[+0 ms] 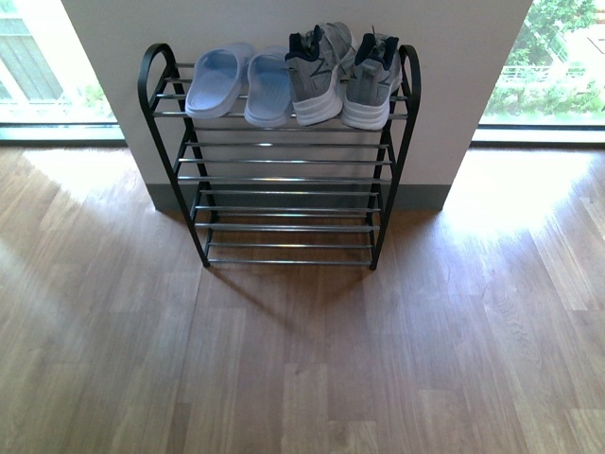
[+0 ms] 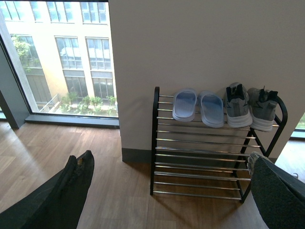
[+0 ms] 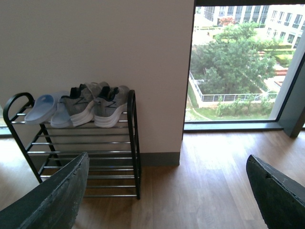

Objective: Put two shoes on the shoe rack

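Rack [image 1: 284, 194]: black frame with thin silver rods in tiers, standing on the wood floor [image 1: 302, 359] against the white wall [image 1: 454, 85].
Top tier: two pale blue slippers [image 1: 236, 83] and two grey sneakers [image 1: 342, 78] are sitting side by side.
Left gripper [image 2: 167, 191]: fingers are spreading wide, holding nothing.
Right gripper [image 3: 167, 191]: likewise gaping wide, empty.

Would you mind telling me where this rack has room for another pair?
The shoe rack's top tier is crowded: two slippers and two grey sneakers span it end to end. Every lower tier is bare between the black side legs.
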Available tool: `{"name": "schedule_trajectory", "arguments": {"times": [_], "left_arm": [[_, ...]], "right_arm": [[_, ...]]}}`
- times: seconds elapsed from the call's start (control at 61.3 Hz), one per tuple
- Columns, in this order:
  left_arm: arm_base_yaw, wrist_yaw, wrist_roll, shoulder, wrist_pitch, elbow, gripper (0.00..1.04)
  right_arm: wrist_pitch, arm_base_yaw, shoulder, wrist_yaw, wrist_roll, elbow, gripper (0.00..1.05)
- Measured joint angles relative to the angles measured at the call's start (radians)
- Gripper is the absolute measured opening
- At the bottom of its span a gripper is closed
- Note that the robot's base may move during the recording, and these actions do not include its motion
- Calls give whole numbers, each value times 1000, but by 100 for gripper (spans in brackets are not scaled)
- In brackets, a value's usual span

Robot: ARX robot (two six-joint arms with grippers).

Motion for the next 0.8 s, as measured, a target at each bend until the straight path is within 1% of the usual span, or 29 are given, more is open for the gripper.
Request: {"name": "schedule_trajectory", "arguments": {"times": [0.799], "left_arm": [[-1, -1, 0, 0, 0, 0, 95]], "right_arm": [[0, 0, 0, -1, 0, 0, 96]]}}
